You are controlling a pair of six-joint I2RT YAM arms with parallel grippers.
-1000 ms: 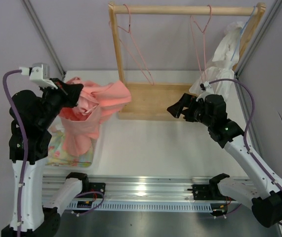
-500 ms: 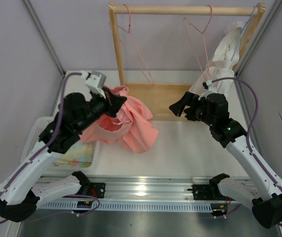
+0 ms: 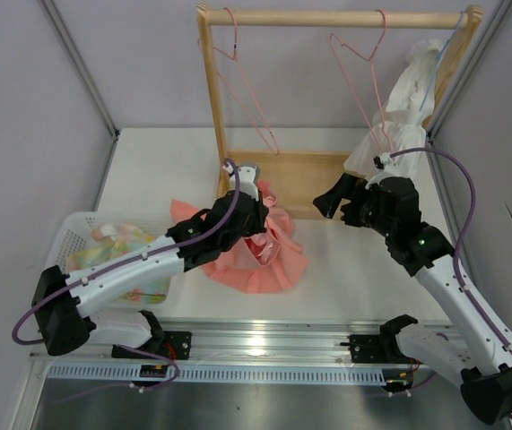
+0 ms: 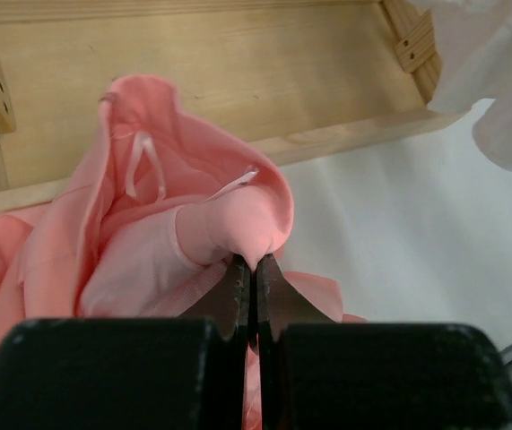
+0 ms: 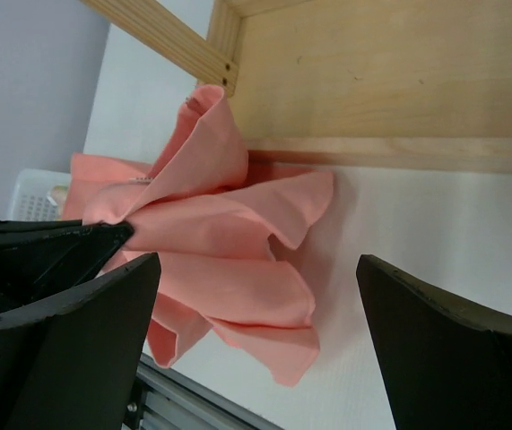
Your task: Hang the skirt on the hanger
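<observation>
Now that the left gripper, clamped on a fold of the skirt, has swung it from the basket at nine o'clock to table centre, the wide-open right gripper can share it toward the hanger at one o'clock.

A salmon-pink skirt of soft fabric lies in a crumpled heap on the white counter, its far edge touching the wooden rack base. One raised fold is pinched between the closed jaws of the left gripper. A thin pink wire hanger, triangular, hangs by its hook from the rail, well above the skirt.
</observation>
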